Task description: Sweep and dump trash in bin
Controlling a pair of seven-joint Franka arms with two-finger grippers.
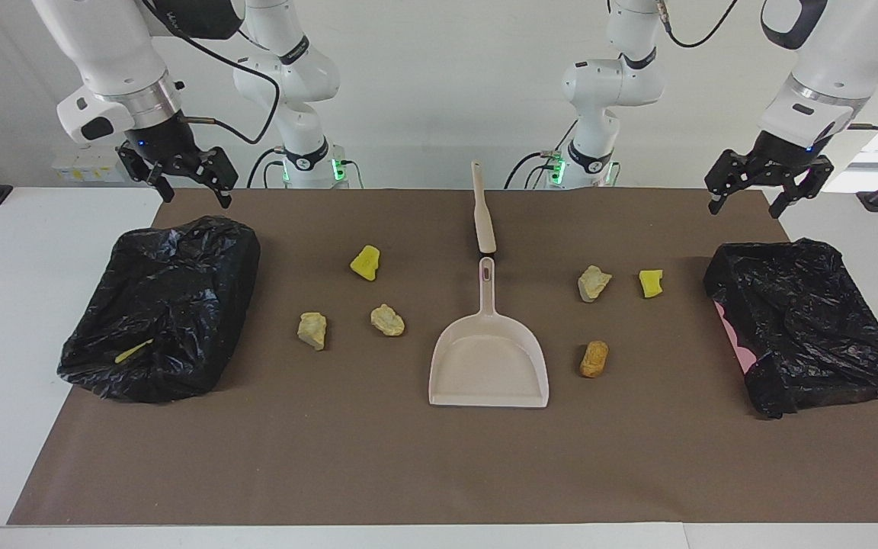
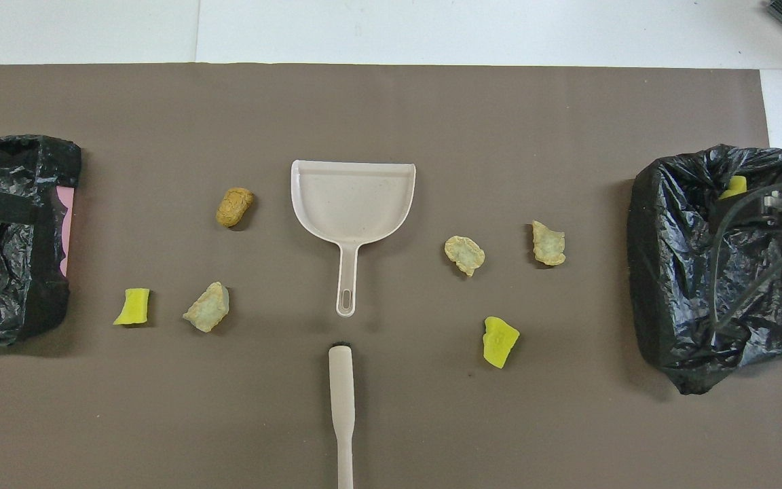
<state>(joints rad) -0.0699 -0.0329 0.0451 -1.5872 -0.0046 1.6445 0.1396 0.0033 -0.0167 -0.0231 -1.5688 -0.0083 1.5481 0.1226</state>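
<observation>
Dustpan (image 1: 488,358) lies mid-tabletop, six trash lumps (image 1: 387,320) scattered either side – nothing swept yet. Left gripper (image 1: 768,194) and right gripper (image 1: 191,185) hang spread over the bins (image 1: 165,305); next, one must grasp the brush (image 1: 482,213).

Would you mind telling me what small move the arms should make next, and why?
Probably lower one end effector onto the brush handle, which lies nearer to the robots than the dustpan. Both the left end effector and right end effector hang open and empty, and all six trash pieces lie loose on the mat.
</observation>
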